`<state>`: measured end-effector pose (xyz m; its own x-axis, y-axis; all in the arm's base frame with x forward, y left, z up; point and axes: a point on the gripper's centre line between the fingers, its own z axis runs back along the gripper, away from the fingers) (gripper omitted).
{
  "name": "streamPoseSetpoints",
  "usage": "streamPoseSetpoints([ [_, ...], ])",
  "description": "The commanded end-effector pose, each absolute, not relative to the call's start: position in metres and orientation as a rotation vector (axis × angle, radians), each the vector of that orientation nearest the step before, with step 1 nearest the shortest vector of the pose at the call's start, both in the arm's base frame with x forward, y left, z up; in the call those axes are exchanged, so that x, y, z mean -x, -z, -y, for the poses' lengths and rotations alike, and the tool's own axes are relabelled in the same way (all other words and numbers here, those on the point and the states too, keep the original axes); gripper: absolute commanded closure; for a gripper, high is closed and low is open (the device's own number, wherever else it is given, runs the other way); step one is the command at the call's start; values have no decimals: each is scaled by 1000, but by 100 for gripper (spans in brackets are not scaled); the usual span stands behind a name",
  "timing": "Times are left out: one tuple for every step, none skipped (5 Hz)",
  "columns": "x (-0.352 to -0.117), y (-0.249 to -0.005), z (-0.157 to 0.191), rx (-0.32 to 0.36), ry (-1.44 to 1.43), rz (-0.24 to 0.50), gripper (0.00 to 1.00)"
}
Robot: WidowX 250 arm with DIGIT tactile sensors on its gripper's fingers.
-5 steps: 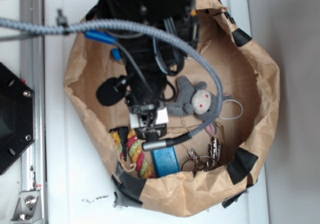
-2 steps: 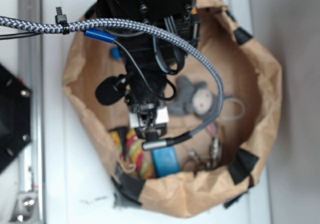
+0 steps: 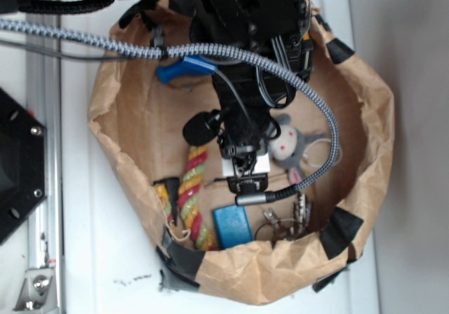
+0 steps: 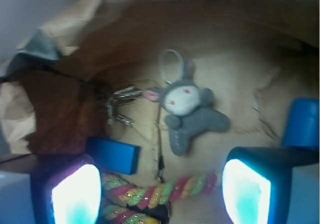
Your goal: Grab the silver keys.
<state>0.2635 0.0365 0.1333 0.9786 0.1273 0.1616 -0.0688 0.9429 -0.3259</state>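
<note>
The silver keys (image 3: 289, 219) lie on the brown floor of the paper bag (image 3: 365, 139), down at about 5 o'clock in the exterior view, close under the bag's rolled wall and just beside a patch of black tape (image 3: 340, 231). From my wrist camera the silver keys (image 4: 119, 105) sit at about 10 o'clock, a dull tangle on thin rings, nothing touching them.

At their 9 o'clock in the exterior view lies the blue block (image 3: 232, 226), flat, a small gap between the two. In the wrist view the blue block (image 4: 113, 155) is just below the keys.

Up at the keys' 12 o'clock rests the grey plush mouse (image 3: 289, 143), partly covered by my arm; the wrist view shows the grey plush mouse (image 4: 186, 109) whole, white loop at its head, one pink ear close beside the keys.

Further left, the striped rope (image 3: 193, 195) runs along the bag floor at about 7 o'clock; in the wrist view the striped rope (image 4: 160, 190) crosses the bottom, between my two fingers.

My pincer (image 3: 245, 177) hangs over the middle of the bag, up and left of the keys, not on them. In the wrist view my pincer (image 4: 160, 194) is spread wide, both glowing pads far apart, gripping nothing.

A braided cable (image 3: 210, 51) arcs across the top of the bag. The bag stands on the white bench (image 3: 105, 258).
</note>
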Motion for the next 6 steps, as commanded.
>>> streamPoseSetpoints([
  [-266,-114,-41,367,-63,197,0],
  [-268,-90,-31,399,-52,179,0],
  [-273,-74,-12,401,-46,199,0],
  [-278,-62,2,364,-27,239,0],
  [-277,-59,17,354,-11,249,0],
  [-284,-58,27,356,-10,278,0],
])
